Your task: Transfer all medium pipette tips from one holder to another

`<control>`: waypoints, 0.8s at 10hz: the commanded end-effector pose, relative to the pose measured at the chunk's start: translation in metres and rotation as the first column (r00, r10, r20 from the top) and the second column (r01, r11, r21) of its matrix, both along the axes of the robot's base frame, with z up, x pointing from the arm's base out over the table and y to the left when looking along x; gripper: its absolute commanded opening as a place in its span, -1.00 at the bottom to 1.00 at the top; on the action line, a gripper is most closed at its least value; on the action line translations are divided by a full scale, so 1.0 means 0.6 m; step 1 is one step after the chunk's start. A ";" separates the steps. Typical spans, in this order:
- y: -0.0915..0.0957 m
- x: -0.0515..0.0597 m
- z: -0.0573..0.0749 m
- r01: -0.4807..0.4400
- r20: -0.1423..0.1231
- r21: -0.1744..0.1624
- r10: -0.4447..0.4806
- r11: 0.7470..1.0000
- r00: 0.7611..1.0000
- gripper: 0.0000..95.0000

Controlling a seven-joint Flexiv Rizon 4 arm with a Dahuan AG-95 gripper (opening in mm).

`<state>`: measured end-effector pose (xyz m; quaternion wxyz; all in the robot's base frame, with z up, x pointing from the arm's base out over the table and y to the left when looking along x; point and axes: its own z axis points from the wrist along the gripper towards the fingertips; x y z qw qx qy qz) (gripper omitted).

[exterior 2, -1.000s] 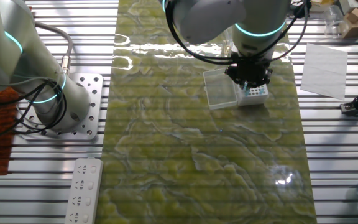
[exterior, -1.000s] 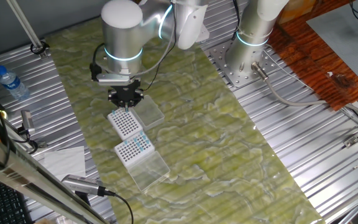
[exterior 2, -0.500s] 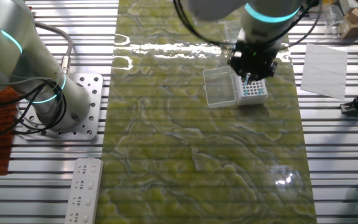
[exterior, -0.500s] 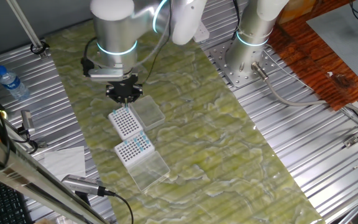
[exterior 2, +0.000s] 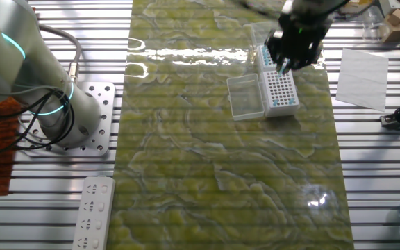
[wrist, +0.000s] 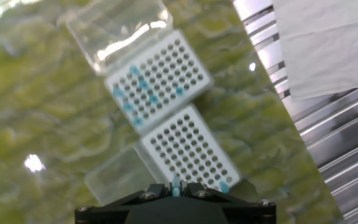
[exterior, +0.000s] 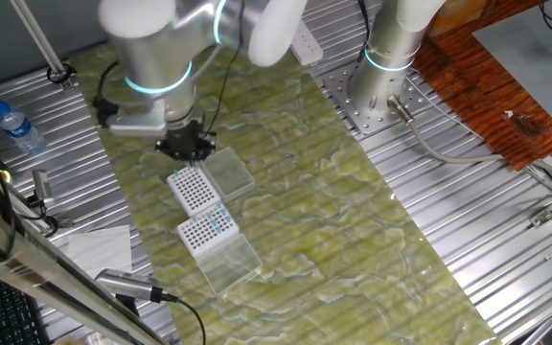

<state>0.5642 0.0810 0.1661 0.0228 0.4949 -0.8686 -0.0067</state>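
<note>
My gripper is shut on one medium pipette tip with a light-blue top, held upright between the fingers. It hangs above the near edge of a white holder that is almost bare, with blue tips at two of its corners. A second white holder beyond it carries several blue tips. In one fixed view the gripper is above the bare holder, with the tip-bearing holder in front. In the other fixed view the gripper is above the bare holder.
Each holder has a clear lid lying open beside it. White paper lies on the ribbed metal to the right. A water bottle and a second robot base stand off the green mat.
The gripper has lifted up off the nearly bare holder and drifted sideways, with the blue tip between its fingers. The holders and lids have not moved.
</note>
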 end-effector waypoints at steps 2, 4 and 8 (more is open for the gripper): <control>0.074 0.028 0.011 0.162 0.001 0.004 -0.162 0.987 0.987 -1.00; 0.092 0.036 0.008 0.198 0.001 0.003 -0.198 0.980 0.980 -1.00; 0.129 0.047 -0.009 0.261 0.013 0.001 -0.261 0.965 0.965 -1.00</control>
